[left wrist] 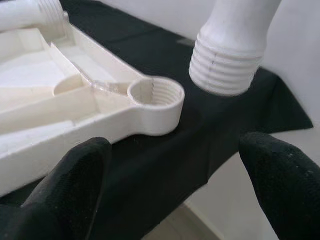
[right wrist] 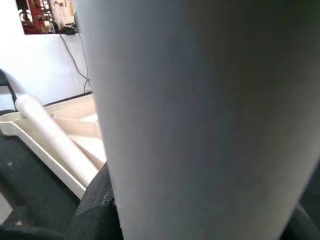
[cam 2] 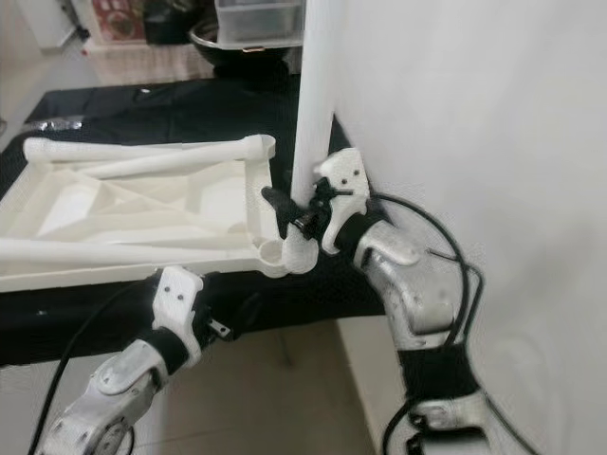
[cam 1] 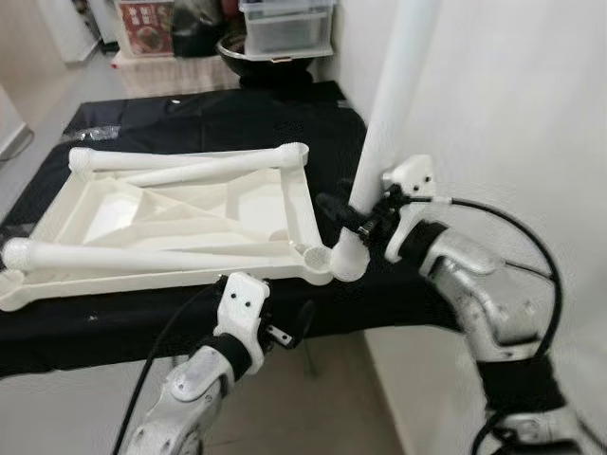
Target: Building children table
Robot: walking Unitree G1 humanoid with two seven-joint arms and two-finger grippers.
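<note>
Leg (cam 1: 394,95) in right hand (cam 1: 365,220) hangs just beside corner socket (left wrist: 155,94).

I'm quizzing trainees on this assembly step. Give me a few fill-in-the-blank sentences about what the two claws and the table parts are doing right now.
1. The right claw holds the white leg ____, its threaded end down.
2. The leg's threaded end hangs just beside the corner ____ of the upturned tabletop.
3. The left claw is ____, gripping nothing.
4. The tabletop lies on a ____ cloth.

Missing words: upright; socket; open; black
</note>
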